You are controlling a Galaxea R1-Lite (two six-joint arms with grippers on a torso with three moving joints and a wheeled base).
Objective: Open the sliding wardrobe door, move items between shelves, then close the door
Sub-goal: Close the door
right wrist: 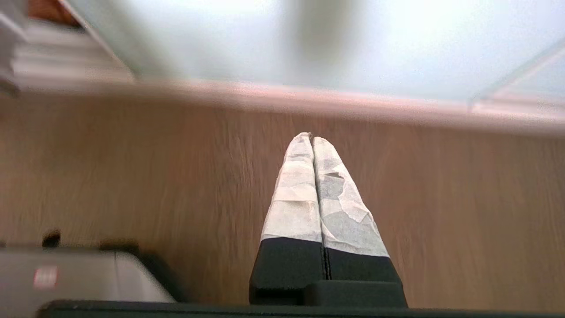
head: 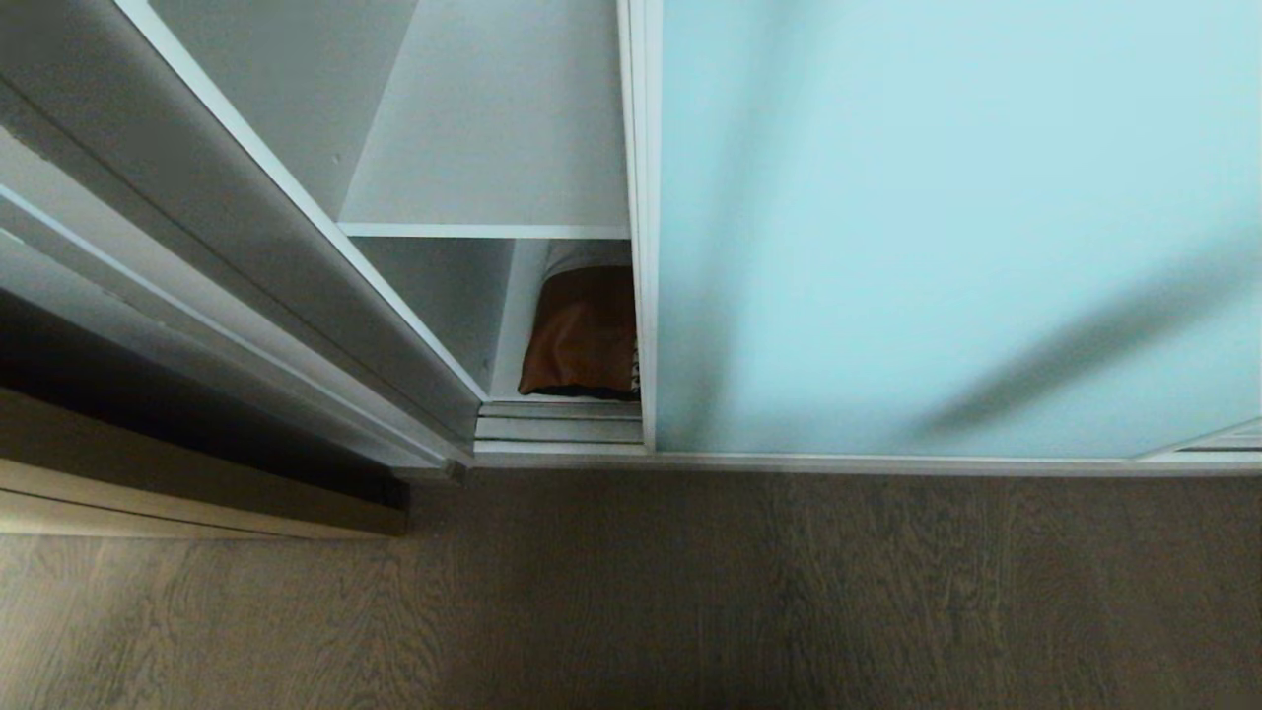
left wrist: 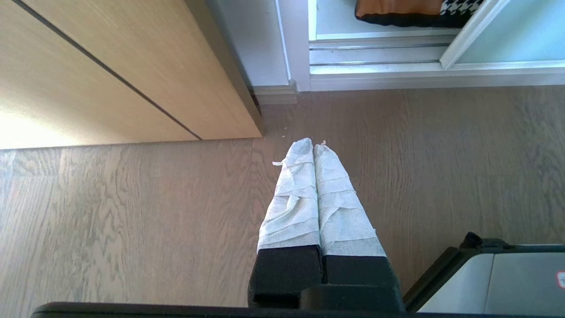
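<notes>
The sliding wardrobe door [head: 946, 227], frosted pale aqua glass in a thin metal frame, covers most of the wardrobe front and leaves a narrow gap at its left edge. Through the gap show a white shelf [head: 493, 148] and, on the bottom board below it, a rust-brown cushion [head: 582, 335] with a houndstooth edge; the cushion [left wrist: 406, 9] also shows in the left wrist view. My left gripper [left wrist: 313, 143] hangs shut and empty over the wood floor. My right gripper [right wrist: 311, 137] is shut and empty too, above the floor in front of the door [right wrist: 309, 39]. Neither arm appears in the head view.
A light wooden panel [left wrist: 110, 70] stands to the left of the wardrobe. The door's floor track [head: 562, 424] runs along the wardrobe's foot. Wood floor [head: 690, 592] spreads in front. Parts of my base [left wrist: 507, 278] show beside each gripper.
</notes>
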